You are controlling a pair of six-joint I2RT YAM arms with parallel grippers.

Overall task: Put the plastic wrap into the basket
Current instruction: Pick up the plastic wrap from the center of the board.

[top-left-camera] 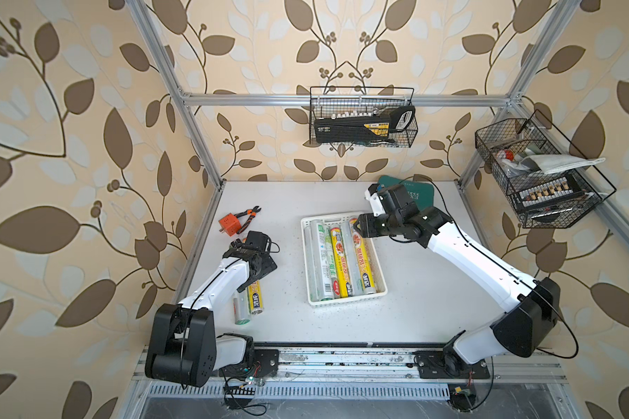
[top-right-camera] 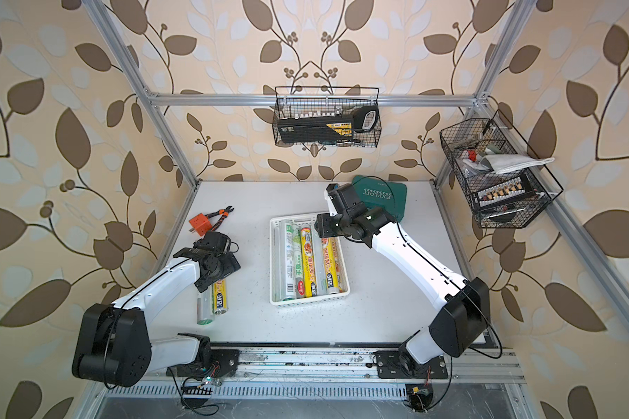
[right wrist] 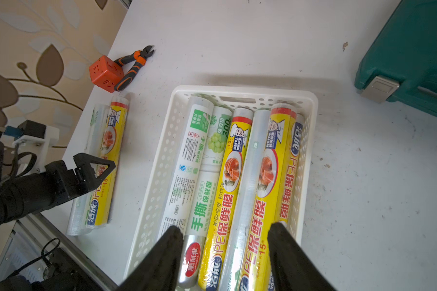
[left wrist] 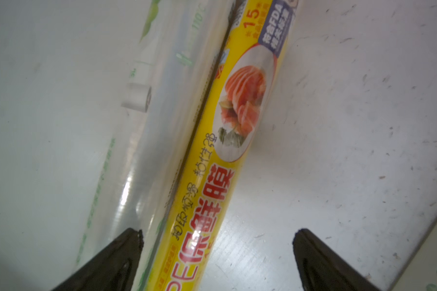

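Tabletop (top-left-camera: 433, 290): white, scuffed and speckled, with patterned walls on three sides.

Arms: both reach in from the near rail.
- The left hand (left wrist: 217, 236) is low over two rolls near the tabletop's left edge. Its fingers are spread fully wide. In the left wrist view the yellow roll (left wrist: 212, 163) runs between them and is not clamped.
- The right hand (right wrist: 226, 229) hangs over the far end of the basket (top-left-camera: 345, 300). Its fingers stand partly apart above the rolls there and have hold of nothing.

Wire baskets: one black basket (top-left-camera: 364, 119) hangs on the back rail and another (top-left-camera: 538, 174) on the right rail. Both hold tools.

Green tool case (top-right-camera: 378, 197): closed, at the far edge of the tabletop, behind the right arm.

Basket: white, slotted and shallow, at mid-tabletop. Several rolls of plastic wrap (top-left-camera: 342, 265) lie lengthwise in it, packed side by side. Some are yellow, some clear with green-and-white labels.

Rolls outside the basket: two. The yellow roll and a clear roll (top-left-camera: 241, 308) lie parallel and touching on the tabletop under the left hand, well apart from the basket.

Orange cube (top-left-camera: 229, 225): far left of the tabletop, beyond the two loose rolls.

Cutters (top-left-camera: 249, 214): orange-and-black handles, just beside the cube.
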